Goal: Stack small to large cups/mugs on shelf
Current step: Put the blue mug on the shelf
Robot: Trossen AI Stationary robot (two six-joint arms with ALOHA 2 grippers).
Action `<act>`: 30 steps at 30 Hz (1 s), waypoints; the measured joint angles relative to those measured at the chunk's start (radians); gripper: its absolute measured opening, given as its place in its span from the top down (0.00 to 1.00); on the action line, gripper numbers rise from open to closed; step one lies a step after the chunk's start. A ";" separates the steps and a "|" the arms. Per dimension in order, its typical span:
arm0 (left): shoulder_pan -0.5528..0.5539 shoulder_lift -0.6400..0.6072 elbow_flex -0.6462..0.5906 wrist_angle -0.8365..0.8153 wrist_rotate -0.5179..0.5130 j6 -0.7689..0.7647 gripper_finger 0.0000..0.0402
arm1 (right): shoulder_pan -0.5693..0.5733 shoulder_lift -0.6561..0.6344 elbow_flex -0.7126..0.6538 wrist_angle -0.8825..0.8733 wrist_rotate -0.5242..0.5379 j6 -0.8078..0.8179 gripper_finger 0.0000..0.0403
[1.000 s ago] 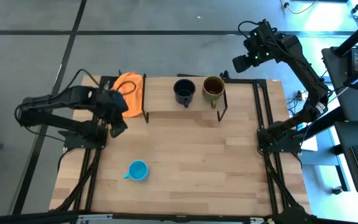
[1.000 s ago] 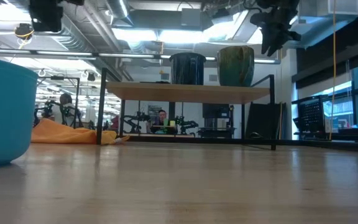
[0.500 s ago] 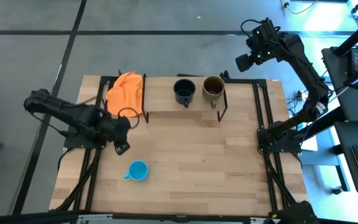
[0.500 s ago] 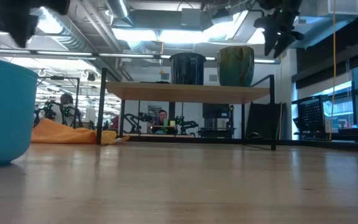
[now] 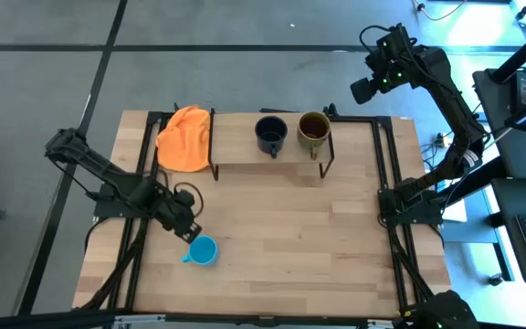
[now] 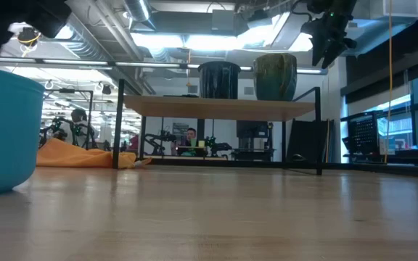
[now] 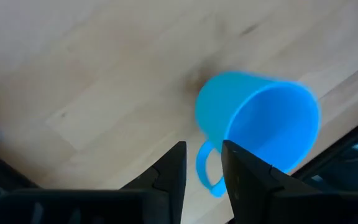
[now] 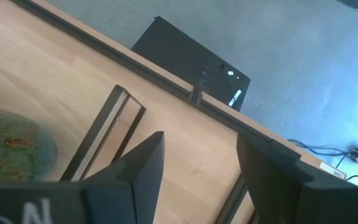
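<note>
The small light blue mug [image 5: 203, 250] stands upright on the table near its front left, and fills the left side of the low view [image 6: 2, 130]. My left gripper [image 5: 188, 230] hovers open just left of and above it. In the left wrist view the gripper [image 7: 202, 158] has the mug's handle [image 7: 205, 174] showing in the gap between its fingers, and the mug [image 7: 260, 121] lies beyond. The black mug [image 5: 270, 134] and the olive-brown mug [image 5: 313, 131] stand side by side on the shelf [image 5: 245, 151]. My right gripper [image 5: 363, 89] hangs open, high beyond the table's far right corner.
An orange cloth [image 5: 184, 137] lies at the far left, beside the shelf's left legs. The shelf's black metal legs [image 5: 327, 164] stand on the table. Bare wood spreads over the middle and right of the table [image 5: 318, 238].
My left gripper has swung from beside the orange cloth toward the table's near edge and a little right, sinking and rolling its wrist, and now hovers by the blue mug. The mugs have stayed in place.
</note>
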 joint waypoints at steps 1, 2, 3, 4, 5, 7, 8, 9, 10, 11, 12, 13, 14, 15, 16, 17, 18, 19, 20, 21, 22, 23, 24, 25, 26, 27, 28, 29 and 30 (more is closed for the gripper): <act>-0.012 0.021 0.000 0.008 0.007 -0.003 0.76 | 0.000 0.000 0.000 0.000 -0.002 -0.003 0.50; -0.021 0.039 0.000 0.028 0.015 -0.010 0.76 | 0.000 0.000 0.000 0.000 -0.003 -0.013 0.50; -0.028 0.056 0.000 0.048 0.017 -0.020 0.76 | 0.000 0.000 0.000 0.000 -0.003 -0.019 0.50; -0.035 0.070 0.000 0.066 0.016 -0.026 0.76 | 0.000 0.000 0.000 0.000 -0.003 -0.020 0.50; -0.039 0.082 0.000 0.091 0.016 -0.030 0.76 | 0.000 0.000 0.000 0.000 -0.003 -0.021 0.50; -0.041 0.098 0.000 0.140 0.004 -0.050 0.76 | 0.000 0.000 0.000 0.000 -0.003 -0.027 0.50; -0.041 0.104 0.000 0.157 -0.004 -0.054 0.76 | 0.000 0.000 0.000 0.000 -0.003 -0.029 0.50; -0.041 0.107 0.000 0.175 -0.010 -0.061 0.76 | 0.000 0.000 0.000 0.000 -0.003 -0.035 0.50; -0.041 0.111 0.001 0.187 -0.013 -0.071 0.76 | 0.000 0.000 0.000 0.000 -0.003 -0.042 0.50; -0.041 0.115 0.001 0.189 -0.013 -0.074 0.76 | 0.000 0.000 0.000 0.000 -0.003 -0.045 0.50; -0.043 0.120 0.001 0.189 -0.014 -0.077 0.76 | 0.000 0.000 0.000 0.000 -0.003 -0.046 0.50; -0.046 0.126 0.001 0.189 -0.015 -0.082 0.76 | 0.000 0.000 0.000 0.000 -0.003 -0.046 0.50; -0.051 0.132 0.001 0.187 -0.014 -0.087 0.76 | 0.000 0.000 0.000 0.000 -0.003 -0.046 0.50; -0.056 0.136 0.001 0.185 -0.014 -0.092 0.76 | 0.000 0.000 0.000 0.000 -0.003 -0.046 0.50; -0.061 0.141 0.001 0.185 -0.014 -0.097 0.76 | 0.000 0.000 0.000 0.000 -0.003 -0.046 0.50; -0.065 0.147 0.001 0.186 -0.014 -0.098 0.76 | 0.000 0.000 0.000 0.000 -0.003 -0.046 0.50; -0.067 0.153 0.001 0.185 -0.014 -0.098 0.76 | 0.000 0.000 0.000 0.000 -0.003 -0.047 0.50; -0.067 0.156 0.001 0.185 -0.014 -0.098 0.76 | 0.000 0.000 0.000 0.001 -0.003 -0.049 0.50; -0.067 0.159 0.001 0.186 -0.014 -0.098 0.76 | 0.000 0.000 0.000 0.001 -0.003 -0.049 0.50; -0.067 0.163 0.001 0.185 -0.014 -0.097 0.76 | 0.000 0.000 0.000 0.001 -0.003 -0.049 0.50; -0.067 0.165 0.001 0.186 -0.018 -0.088 0.76 | 0.000 0.000 0.000 0.002 -0.003 -0.050 0.50; -0.067 0.166 0.001 0.185 -0.022 -0.077 0.76 | 0.000 0.000 0.000 0.002 -0.003 -0.050 0.50; -0.067 0.165 0.001 0.186 -0.027 -0.072 0.76 | 0.000 0.000 0.000 0.002 -0.003 -0.050 0.50; -0.067 0.165 0.001 0.186 -0.034 -0.060 0.76 | 0.000 0.000 0.000 0.002 -0.003 -0.050 0.50; -0.067 0.165 0.001 0.186 -0.041 -0.048 0.76 | 0.000 0.000 0.000 0.002 -0.003 -0.050 0.50; -0.067 0.165 0.001 0.186 -0.043 -0.039 0.76 | 0.000 0.000 0.000 0.002 -0.003 -0.050 0.50; -0.067 0.165 0.001 0.186 -0.043 -0.024 0.76 | 0.000 0.000 0.000 0.002 -0.003 -0.050 0.50; -0.067 0.165 0.001 0.187 -0.043 -0.012 0.76 | 0.000 0.000 0.000 0.002 -0.003 -0.050 0.50; -0.067 0.165 0.001 0.188 -0.042 0.009 0.76 | 0.000 0.000 0.000 0.002 -0.003 -0.050 0.50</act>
